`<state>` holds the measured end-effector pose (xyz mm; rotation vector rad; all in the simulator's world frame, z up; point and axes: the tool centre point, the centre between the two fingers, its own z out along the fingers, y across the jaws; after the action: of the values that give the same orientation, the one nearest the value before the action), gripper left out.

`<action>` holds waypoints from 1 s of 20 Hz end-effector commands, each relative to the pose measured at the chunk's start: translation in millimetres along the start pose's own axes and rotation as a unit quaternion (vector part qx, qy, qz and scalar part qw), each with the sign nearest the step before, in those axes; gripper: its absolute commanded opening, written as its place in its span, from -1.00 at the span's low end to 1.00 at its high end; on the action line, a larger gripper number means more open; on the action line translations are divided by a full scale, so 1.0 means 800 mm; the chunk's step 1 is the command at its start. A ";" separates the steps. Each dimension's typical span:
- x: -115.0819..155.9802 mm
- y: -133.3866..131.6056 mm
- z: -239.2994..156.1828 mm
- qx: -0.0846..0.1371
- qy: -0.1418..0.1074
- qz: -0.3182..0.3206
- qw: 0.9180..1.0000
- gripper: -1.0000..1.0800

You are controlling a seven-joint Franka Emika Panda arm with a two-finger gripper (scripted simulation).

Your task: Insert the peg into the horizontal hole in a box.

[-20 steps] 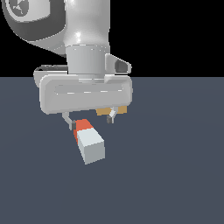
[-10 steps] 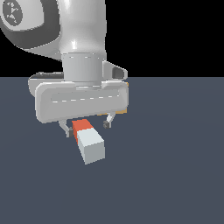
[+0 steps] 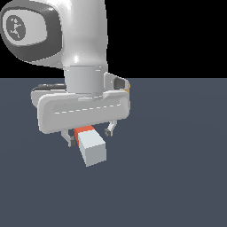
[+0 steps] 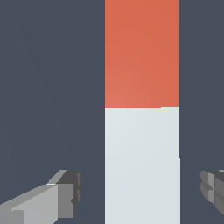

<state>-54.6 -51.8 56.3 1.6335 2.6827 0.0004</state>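
Peg (image 3: 90, 144) first: it lies flat on the dark floor (image 3: 177, 177), its pale grey-white length pointing toward the exterior camera and its orange-red end tucked back under the hand. From my seat, I read the gripper (image 3: 90, 135) as hanging directly over it, jaws spread, one finger on each side of the bar. The wrist view confirms this: the peg (image 4: 142, 113) runs straight between the two fingertips (image 4: 65, 192), and I can see clear floor between each pad and the bar's sides, so nothing is clamped. The fingers look to be bracketing the pale part, just short of the colour join. As for the box, I can only make out a thin tan sliver (image 3: 128, 88) peeking past the hand on the exterior view's right (the arm hides nearly all of it), and the hole is not visible to me at all. So I judge the task barely begun: the approach looks lined up, but the grasp, the lift, the alignment with the hole and the insertion are all left to do.
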 end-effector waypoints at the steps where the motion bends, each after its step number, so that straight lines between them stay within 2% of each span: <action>1: 0.000 -0.001 0.016 0.000 0.000 0.000 1.000 0.92; 9: 0.000 0.000 0.040 0.000 0.000 -0.001 1.000 0.92; 10: 0.000 0.000 0.040 0.000 0.000 -0.001 1.000 -1.00; 20: 0.000 0.000 0.039 0.000 0.000 -0.001 1.000 -1.00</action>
<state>-54.4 -51.5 25.3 1.6310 2.6849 0.0008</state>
